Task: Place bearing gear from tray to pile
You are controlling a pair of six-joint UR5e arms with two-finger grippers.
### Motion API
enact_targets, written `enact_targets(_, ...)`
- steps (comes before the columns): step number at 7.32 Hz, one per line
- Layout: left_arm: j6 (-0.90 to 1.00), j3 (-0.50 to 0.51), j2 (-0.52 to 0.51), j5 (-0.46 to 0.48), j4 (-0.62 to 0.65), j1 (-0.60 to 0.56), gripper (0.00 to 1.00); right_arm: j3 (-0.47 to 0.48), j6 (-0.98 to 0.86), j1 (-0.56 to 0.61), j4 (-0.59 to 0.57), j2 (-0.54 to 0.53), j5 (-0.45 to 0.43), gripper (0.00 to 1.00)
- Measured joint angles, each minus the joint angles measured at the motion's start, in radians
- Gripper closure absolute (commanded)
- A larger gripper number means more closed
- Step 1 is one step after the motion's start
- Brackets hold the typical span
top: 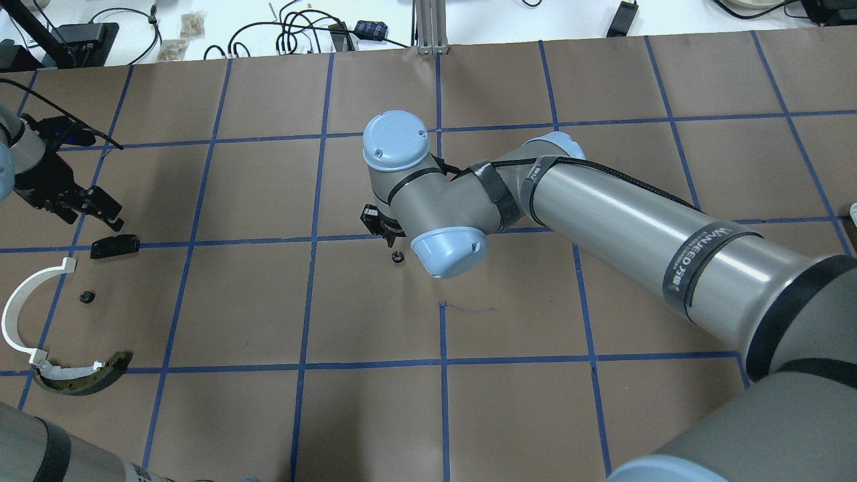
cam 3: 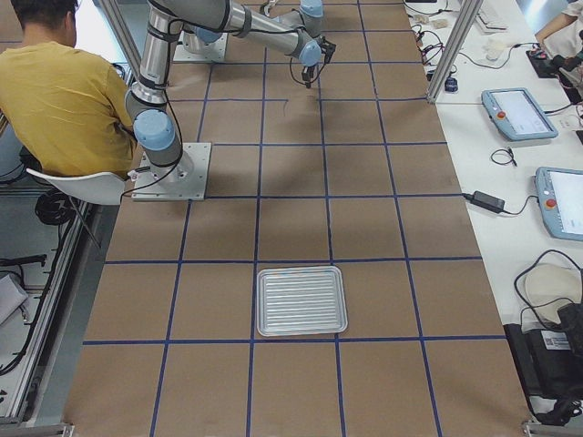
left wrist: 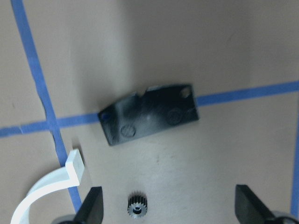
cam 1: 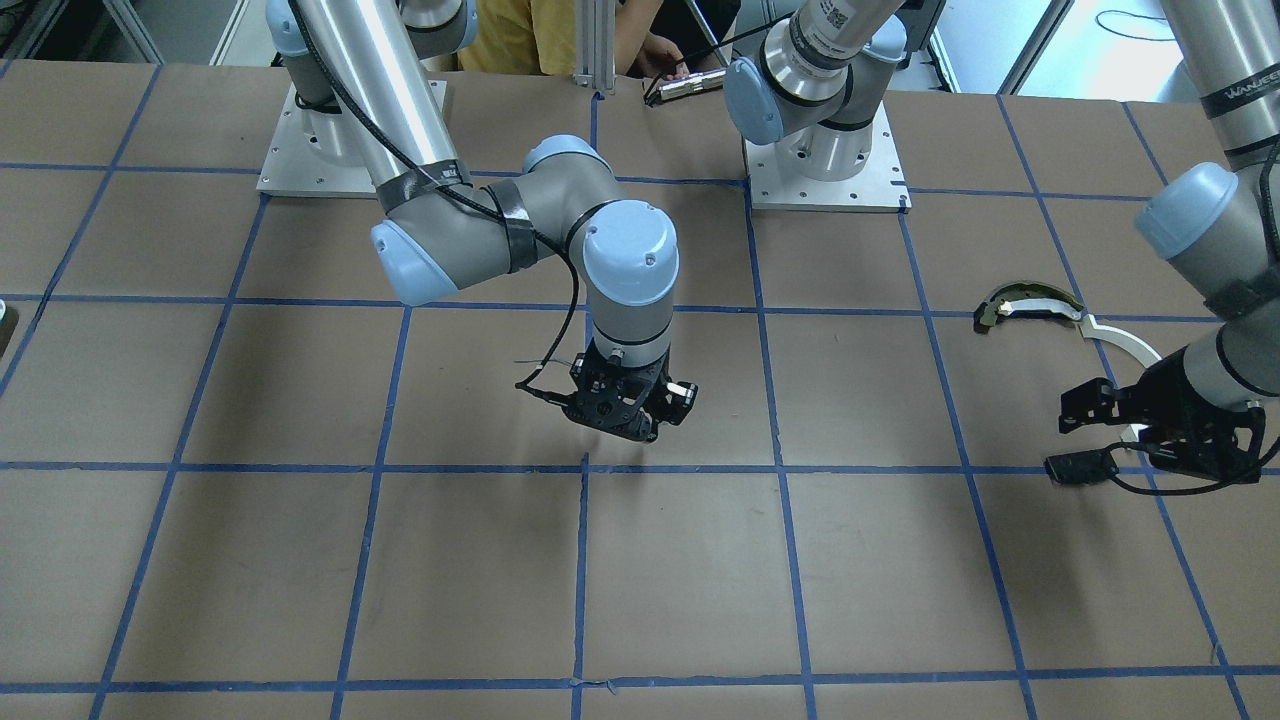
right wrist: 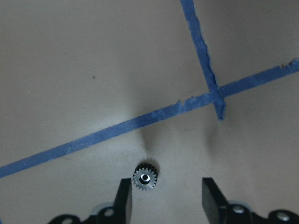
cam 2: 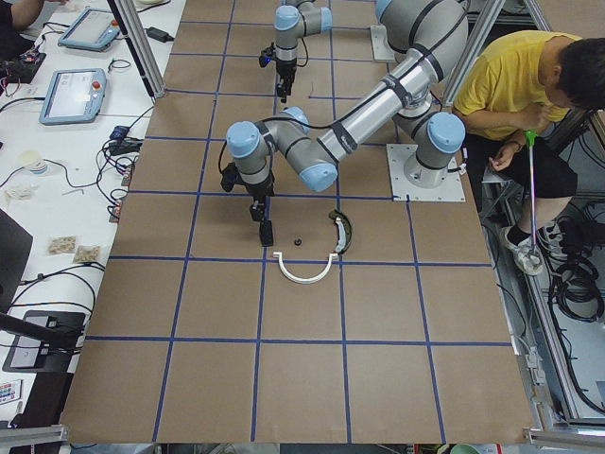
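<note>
A small dark gear (right wrist: 145, 176) lies on the brown table just ahead of my right gripper (right wrist: 167, 198), which is open and empty. It also shows in the overhead view (top: 396, 256) at the table's middle. The pile is at my left: a white curved strip (top: 20, 314), an olive-black curved piece (top: 84, 378), a flat black plate (top: 115, 246) and a second small gear (top: 86, 296). My left gripper (left wrist: 170, 210) hovers open and empty over this gear (left wrist: 137, 206) and the plate (left wrist: 149, 114). The silver tray (cam 3: 301, 300) holds nothing.
The table is brown paper with blue tape lines. The arm base plates (cam 1: 825, 160) stand at the robot's side. A person in a yellow shirt (cam 3: 55, 100) sits beside the table. Cables and tablets (cam 2: 71, 95) lie beyond the far edge.
</note>
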Motion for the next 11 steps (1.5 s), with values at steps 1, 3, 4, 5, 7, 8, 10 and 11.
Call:
enact_targets(1,-0.046,0.009,0.011,-0.022,-0.011,-0.055,0.00,0.000,-0.096,-0.051,0.013,-0.042,-0.051,0.00)
enact_targets(3,-0.228,0.010,0.024,-0.040,-0.025,-0.223,0.00,-0.002,-0.379,-0.244,0.120,-0.179,-0.075,0.00)
enact_targets(4,-0.350,0.007,0.028,-0.043,-0.022,-0.337,0.00,-0.007,-0.517,-0.347,0.180,-0.242,-0.052,0.00)
enact_targets(5,-0.475,0.005,0.023,-0.043,-0.007,-0.456,0.00,-0.016,-0.639,-0.439,0.229,-0.287,-0.034,0.00)
enact_targets(7,-0.652,-0.006,-0.003,-0.051,0.067,-0.654,0.00,-0.064,-0.847,-0.581,0.331,-0.326,-0.027,0.00)
enact_targets(8,-0.715,-0.012,-0.021,-0.072,0.104,-0.727,0.00,-0.097,-0.895,-0.623,0.402,-0.347,-0.029,0.00)
enact_targets(10,-0.780,-0.029,-0.071,-0.106,0.183,-0.808,0.00,-0.136,-0.877,-0.628,0.570,-0.455,-0.022,0.00)
enact_targets(11,-0.783,-0.047,-0.092,-0.110,0.211,-0.819,0.00,-0.139,-0.836,-0.595,0.624,-0.502,-0.021,0.00)
